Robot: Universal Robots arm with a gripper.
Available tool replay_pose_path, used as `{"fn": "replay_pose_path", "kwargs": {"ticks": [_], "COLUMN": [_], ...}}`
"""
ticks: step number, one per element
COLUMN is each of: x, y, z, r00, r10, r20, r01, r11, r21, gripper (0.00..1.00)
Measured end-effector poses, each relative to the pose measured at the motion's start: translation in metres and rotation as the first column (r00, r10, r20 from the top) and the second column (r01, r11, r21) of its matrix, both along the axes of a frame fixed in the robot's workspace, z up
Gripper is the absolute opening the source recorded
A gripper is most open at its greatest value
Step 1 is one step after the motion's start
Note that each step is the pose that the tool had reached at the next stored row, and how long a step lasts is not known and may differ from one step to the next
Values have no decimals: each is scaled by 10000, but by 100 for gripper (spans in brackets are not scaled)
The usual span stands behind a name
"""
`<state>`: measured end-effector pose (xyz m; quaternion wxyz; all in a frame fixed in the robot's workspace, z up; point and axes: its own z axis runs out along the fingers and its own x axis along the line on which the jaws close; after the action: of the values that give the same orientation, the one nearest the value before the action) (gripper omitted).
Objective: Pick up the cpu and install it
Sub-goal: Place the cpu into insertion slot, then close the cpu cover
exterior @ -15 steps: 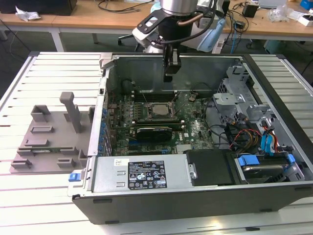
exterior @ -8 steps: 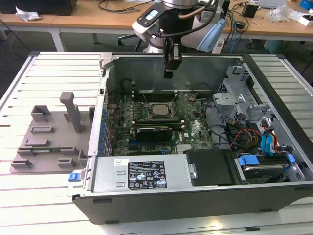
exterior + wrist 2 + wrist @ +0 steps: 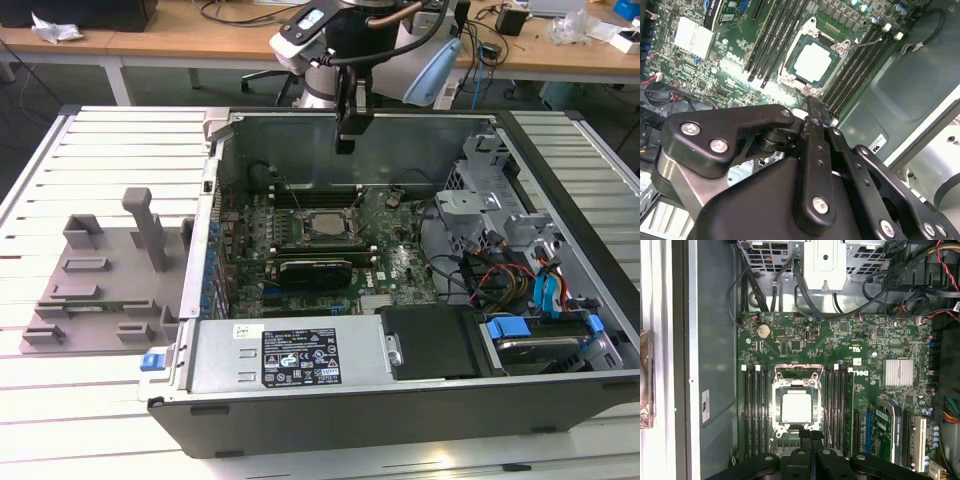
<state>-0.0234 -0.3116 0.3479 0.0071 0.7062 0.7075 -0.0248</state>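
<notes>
At the exterior view's left a grey fixture tray [image 3: 100, 290] lies on the slatted table [image 3: 120, 140], just beside the left wall of an open computer case [image 3: 400, 400], with bare slats around its other edges. Inside the case the green motherboard [image 3: 400, 265] lies flat, and the cpu [image 3: 316, 224] sits in its socket there, its pale metal top framed by the socket's bracket. Dark memory slots [image 3: 755, 410] run close along both sides of the socket. The hand [image 3: 345, 145] hangs well above the board near the case's far wall, apart from the cpu, with open air beneath it. In both wrist views its two fingers are drawn together tip to tip, with nothing between them [image 3: 811, 434] [image 3: 816, 107], and the cpu [image 3: 797, 407] [image 3: 813, 62] lies just beyond the tips. Toward the exterior view's right a metal drive cage [image 3: 480, 200] and bundled cables [image 3: 500, 280] crowd the case.
</notes>
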Motion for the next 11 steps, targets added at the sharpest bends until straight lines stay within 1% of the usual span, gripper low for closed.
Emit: {"fn": "replay_pose_path", "kwargs": {"ticks": [8,9,10,11], "x": [0,0,0,0], "y": [0,-3,-8,-10], "z": [0,1,0,0], "r00": [10000,10000,10000,10000], "r10": [0,2,-1,-1], "r20": [-1,-1,-1,0], "r01": [0,-2,1,1], "r11": [10000,9999,9981,9970], "r21": [11,163,616,770], "gripper": [11,11,11,11]}}
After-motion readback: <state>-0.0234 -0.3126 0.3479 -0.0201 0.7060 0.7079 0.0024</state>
